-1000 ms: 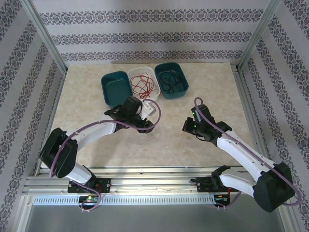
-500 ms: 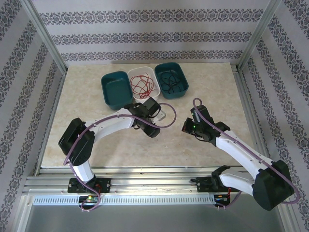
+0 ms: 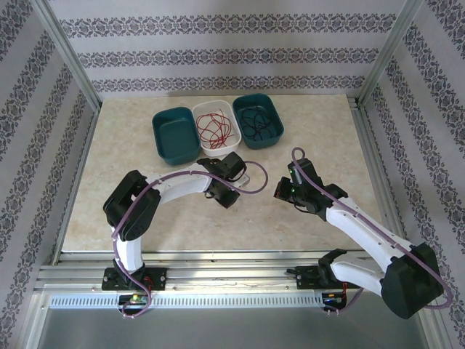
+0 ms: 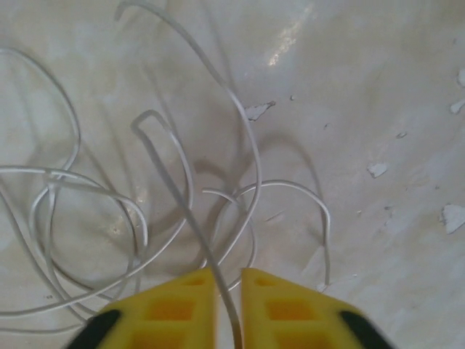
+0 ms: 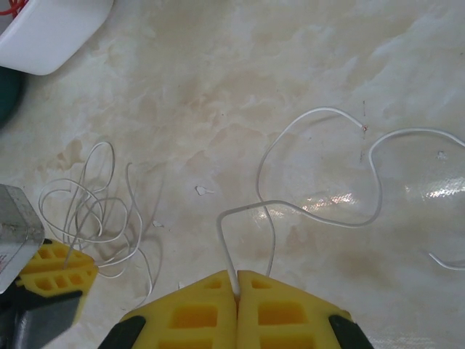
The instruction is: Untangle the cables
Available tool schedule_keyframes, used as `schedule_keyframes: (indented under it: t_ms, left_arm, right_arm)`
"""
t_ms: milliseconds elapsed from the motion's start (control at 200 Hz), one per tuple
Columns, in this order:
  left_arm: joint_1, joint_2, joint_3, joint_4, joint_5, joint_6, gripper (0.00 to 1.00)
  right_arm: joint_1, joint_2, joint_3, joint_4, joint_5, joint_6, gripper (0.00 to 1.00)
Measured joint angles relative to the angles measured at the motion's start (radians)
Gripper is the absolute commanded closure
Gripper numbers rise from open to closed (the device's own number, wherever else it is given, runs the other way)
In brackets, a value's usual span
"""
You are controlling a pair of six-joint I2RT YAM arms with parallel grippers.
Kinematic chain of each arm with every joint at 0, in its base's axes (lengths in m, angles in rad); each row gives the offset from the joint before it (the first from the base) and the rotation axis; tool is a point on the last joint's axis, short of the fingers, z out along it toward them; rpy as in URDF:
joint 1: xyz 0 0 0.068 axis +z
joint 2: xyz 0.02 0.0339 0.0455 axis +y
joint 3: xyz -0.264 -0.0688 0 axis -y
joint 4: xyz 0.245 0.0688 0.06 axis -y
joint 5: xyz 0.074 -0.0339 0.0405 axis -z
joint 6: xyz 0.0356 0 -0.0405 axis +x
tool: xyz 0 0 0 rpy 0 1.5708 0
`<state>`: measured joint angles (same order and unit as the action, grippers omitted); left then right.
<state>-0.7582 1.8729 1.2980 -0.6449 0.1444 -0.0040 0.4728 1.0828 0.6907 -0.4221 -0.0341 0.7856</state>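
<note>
- While the yellow-fingered left gripper (image 4: 227,285) pinches one thin white wire (image 4: 176,190), the coiled tangle (image 4: 109,211) lies just ahead of it.
- Yellow-fingered right gripper (image 5: 237,280), clamped on another loop (image 5: 320,217), sits apart, rightward.

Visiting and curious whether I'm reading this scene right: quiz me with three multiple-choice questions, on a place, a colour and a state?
1. Where do the red cables lie? A. glass jar B. cardboard box C. white bin
2. The right-hand teal bin holds: A. black cables B. yellow cables C. orange cables
3. The right arm's jaws are: A. wide open B. shut on a white cable C. shut on a spoon
Answers: C, red loops sit in it; A, dark strands lie inside; B, the wire enters between closed jaws.
</note>
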Motion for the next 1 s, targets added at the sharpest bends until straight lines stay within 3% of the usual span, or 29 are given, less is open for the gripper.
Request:
schedule_keyframes:
  t_ms: [210,615,735,834,999]
  left_arm:
    - [0.0,-0.069,0.018,0.001,0.014,0.002,1.0]
    - [0.0,-0.329,0.117,0.032,0.114,-0.002,1.0]
    - [0.001,-0.372,0.14,0.062,0.088,-0.001,1.0]
    - [0.008,-0.353,0.215,0.058,0.072,-0.001,1.0]
    - [-0.002,-0.177,0.366,0.035,0.22,-0.005,1.0]
  right_arm:
    - [0.0,-0.001,-0.002,0.0,0.0,0.0,1.0]
    - [0.0,-0.003,-0.006,0.0,0.0,0.0,1.0]
    - [0.0,-0.009,-0.007,0.001,0.001,0.0,1.0]
    - [0.0,-0.009,-0.007,0.002,0.001,0.0,1.0]
    - [0.0,-0.014,-0.007,0.0,0.002,0.0,1.0]
